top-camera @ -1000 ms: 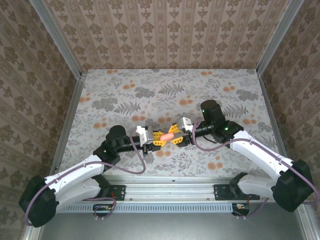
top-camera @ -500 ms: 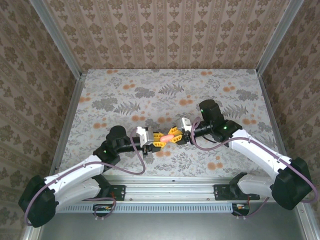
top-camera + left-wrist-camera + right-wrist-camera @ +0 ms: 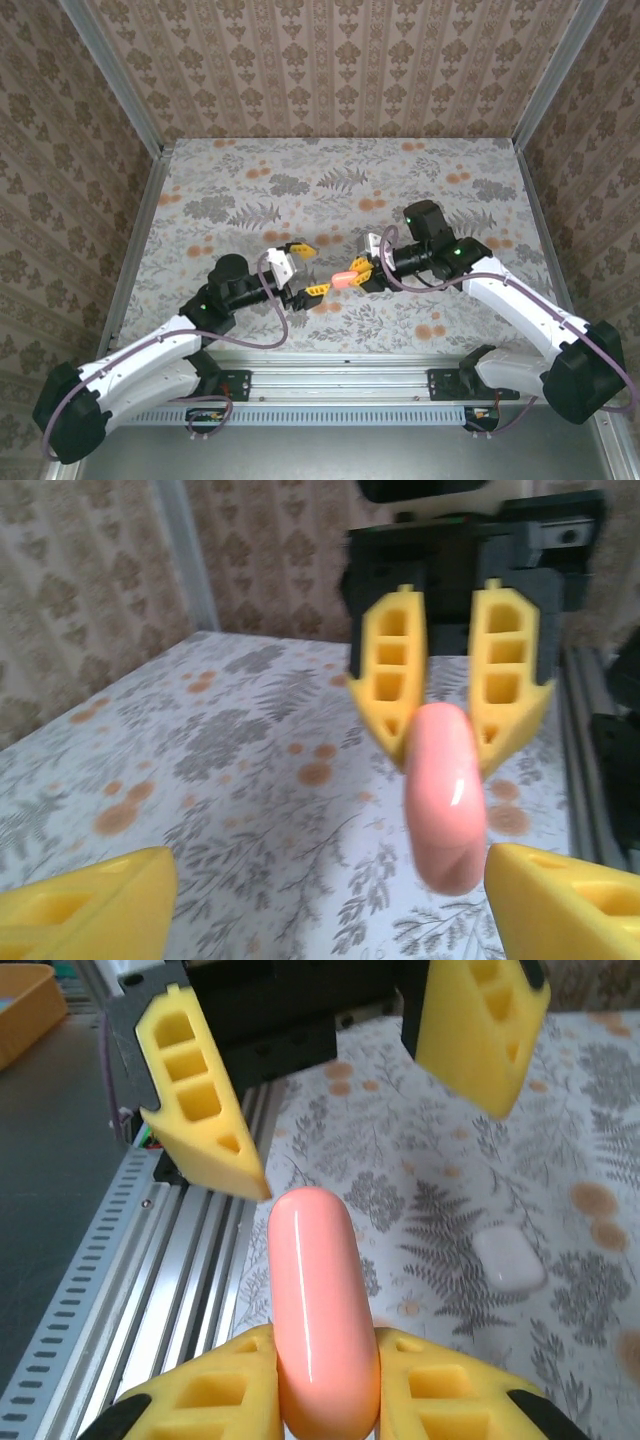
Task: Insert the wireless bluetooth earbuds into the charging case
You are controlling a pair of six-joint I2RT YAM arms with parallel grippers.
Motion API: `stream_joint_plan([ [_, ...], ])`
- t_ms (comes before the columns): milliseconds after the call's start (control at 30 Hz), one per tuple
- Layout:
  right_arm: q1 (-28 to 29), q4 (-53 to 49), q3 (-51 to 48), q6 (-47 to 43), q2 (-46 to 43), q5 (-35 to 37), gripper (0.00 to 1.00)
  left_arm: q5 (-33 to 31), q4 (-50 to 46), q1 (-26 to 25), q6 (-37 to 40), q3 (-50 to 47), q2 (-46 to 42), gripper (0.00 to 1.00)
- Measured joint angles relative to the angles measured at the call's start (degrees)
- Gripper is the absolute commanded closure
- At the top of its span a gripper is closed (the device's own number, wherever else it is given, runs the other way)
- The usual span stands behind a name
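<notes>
Glossy coral-pink, pill-shaped charging case (image 3: 312,1290) sits pinched in the right hand (image 3: 322,1365); the left hand (image 3: 313,267) gapes wide, empty.

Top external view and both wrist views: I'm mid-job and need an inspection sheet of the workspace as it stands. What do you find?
Surface: table, floral-print cover, lying flat.
Job's things: coral case held above the table; white case lying on the table.
Clutter: nothing seen.
Grippers: left gripper jaws wide open, empty, facing the coral case; right gripper jaws shut on the coral case.
Cables: purple cable looped along each arm, clear of the jaws.
Surroundings: wallpapered walls, aluminium frame post, slotted rail at the near edge.
</notes>
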Motion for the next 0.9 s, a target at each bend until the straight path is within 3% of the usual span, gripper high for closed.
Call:
stream_joint_plan([
  [200, -0.3, -4.1, 3.6, 8.4, 4.9, 4.6, 0.74, -13.4, -3.0, 0.8, -4.3, 0.0, -2.2, 0.1],
  [367, -0.5, -6.4, 8.0, 15.4, 12.5, 6.6, 0.77, -21.8, -7.5, 6.3, -10.1, 0.0, -2.5, 0.08],
  [567, -0.5, -7.2, 14.4, 24.2, 23.7, 8.7, 0.77, -25.5, -13.6, 15.5, -17.6, 0.2, -2.4, 0.08],
  [900, -0.5, -9.1, 29.2, 34.5, 41.5, 9.2, 0.77, -26.7, -22.7, 25.4, -24.9, 4.8, 4.8, 0.07],
])
